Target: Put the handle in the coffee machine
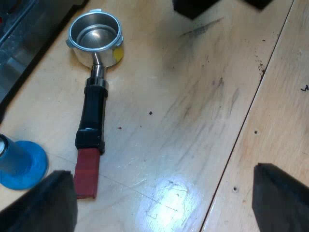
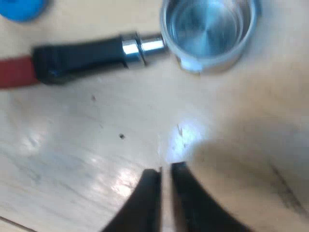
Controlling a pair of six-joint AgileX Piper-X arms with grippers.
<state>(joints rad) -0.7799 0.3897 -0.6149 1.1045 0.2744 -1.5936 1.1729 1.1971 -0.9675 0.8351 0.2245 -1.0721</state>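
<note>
Pale wood makes up the counter (image 1: 193, 121), scuffed and shiny where light catches it, and the metal holder (image 1: 93, 104) lies loose on it, not locked into anything. Its round basket faces up and looks bare inside, its dark handle runs straight out from a bright metal collar, and the red end (image 1: 87, 174) rests flat on the wood. Just beside that red end stands the blue tamper (image 1: 21, 164), close to it but apart. Next to the basket runs a dark edge with grey metal behind it, probably the foot of the espresso machine (image 1: 19, 38), though too little of it shows to be sure. The left claw (image 1: 159, 183) hangs over the counter with its two black fingers spread wide apart and nothing between them; one finger sits close by the red end and the tamper's base, the other is well away over bare wood. From the right wrist view the holder (image 2: 130, 48) lies across the counter (image 2: 72, 145), with the tamper (image 2: 21, 8) beyond the handle. The right claw (image 2: 165, 169) hovers over bare wood, apart from the basket, its fingers drawn almost together with only a sliver of counter between them, clamped on nothing.
</note>
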